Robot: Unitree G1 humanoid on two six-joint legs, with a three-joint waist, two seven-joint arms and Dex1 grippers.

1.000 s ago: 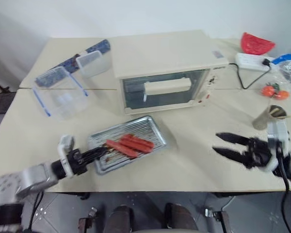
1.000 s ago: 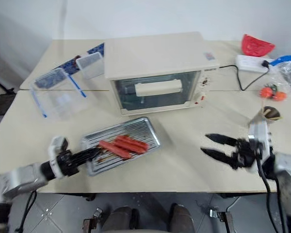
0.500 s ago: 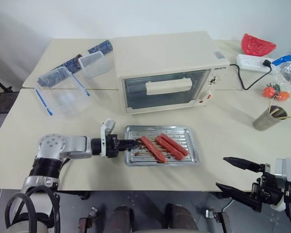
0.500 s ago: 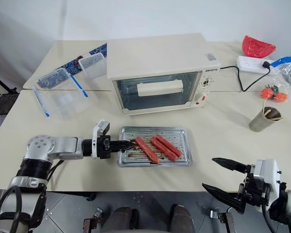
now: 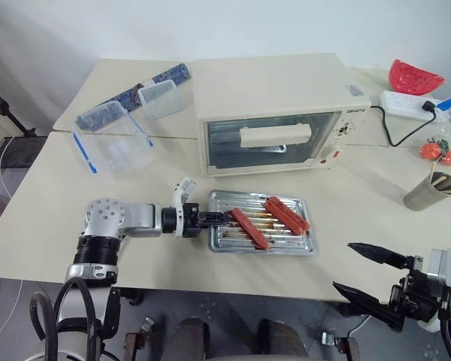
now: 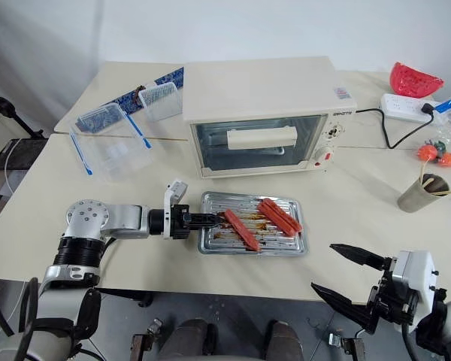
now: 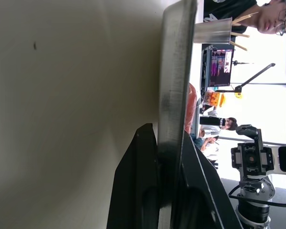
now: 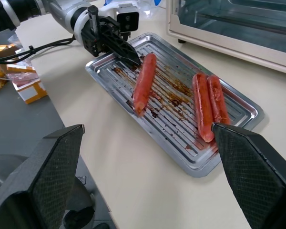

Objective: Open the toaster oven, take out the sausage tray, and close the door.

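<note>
A broad, smooth cream table [image 5: 75, 188] is carrying everything, and the largest thing on it, the boxy cream-white toaster oven [image 5: 274, 113], is sitting toward the far side with its long axis running left to right and its front facing the robot. The door [image 5: 274, 141], a clear glass panel in a cream frame with a long cream bar handle, is standing closed and upright across that front. Just in front of the oven, flat on the table, the sausage tray [image 5: 301, 244] is lying with its long axis also running left to right: a shiny silver metal rectangle with a ribbed, grease-stained base and a raised rim, holding three smooth red-brown sausages, each lying at a slant. The left gripper [image 5: 214, 219] is reaching in from the left, its two black fingers clamping the tray's left rim, one above the metal edge and one below. The right gripper [image 5: 364, 272] is hanging off the table's near edge, well apart from the tray, its pointed black fingers standing spread wide with nothing between them
</note>
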